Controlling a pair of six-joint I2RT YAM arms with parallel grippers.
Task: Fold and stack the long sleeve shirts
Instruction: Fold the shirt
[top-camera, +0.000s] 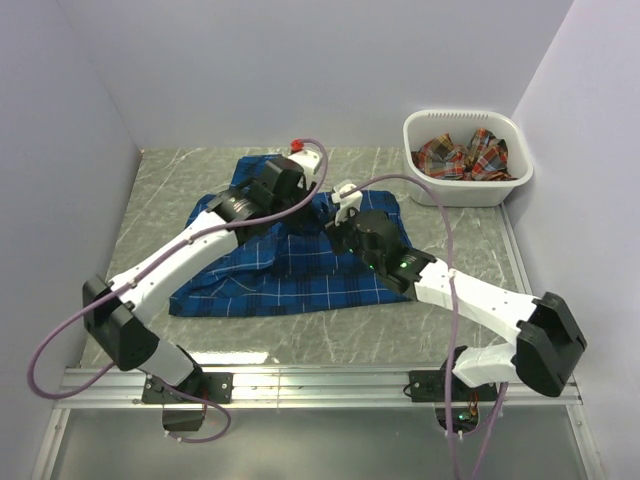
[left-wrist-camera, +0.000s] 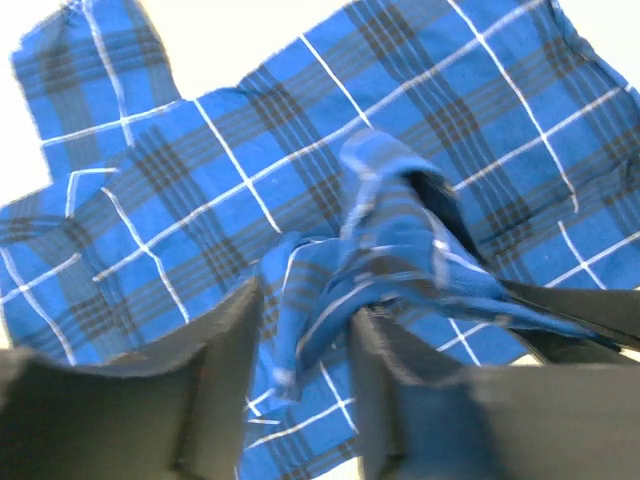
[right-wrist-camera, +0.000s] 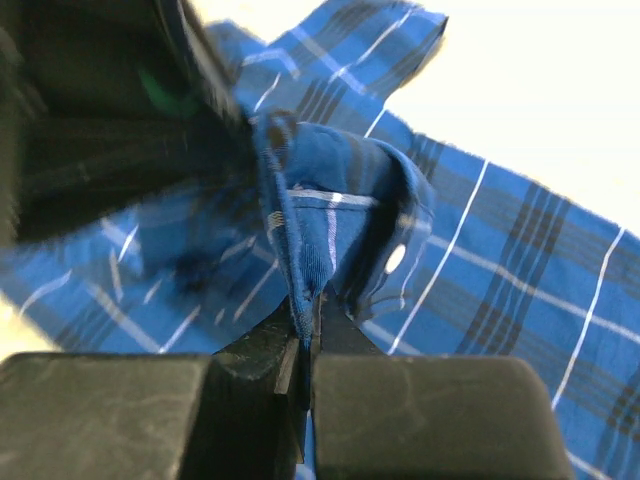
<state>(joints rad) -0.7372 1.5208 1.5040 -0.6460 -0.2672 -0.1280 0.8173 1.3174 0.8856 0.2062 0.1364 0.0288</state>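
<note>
The royal blue plaid shirt (top-camera: 290, 270) lies spread and partly bunched on the grey table. My right gripper (top-camera: 338, 212) is shut on a raised edge of it near a white button; in the right wrist view the gripper (right-wrist-camera: 310, 322) pinches that fold. My left gripper (top-camera: 300, 203) hovers close beside it over the shirt's upper part. In the left wrist view its gripper (left-wrist-camera: 305, 335) has its jaws apart, with a lifted bunch of blue cloth (left-wrist-camera: 380, 240) hanging between them, not visibly pinched. The red-orange plaid shirt (top-camera: 465, 155) lies crumpled in the basket.
The white plastic basket (top-camera: 470, 190) stands at the back right corner against the walls. Walls close in the table at the left, back and right. A metal rail (top-camera: 320, 385) runs along the near edge by the arm bases.
</note>
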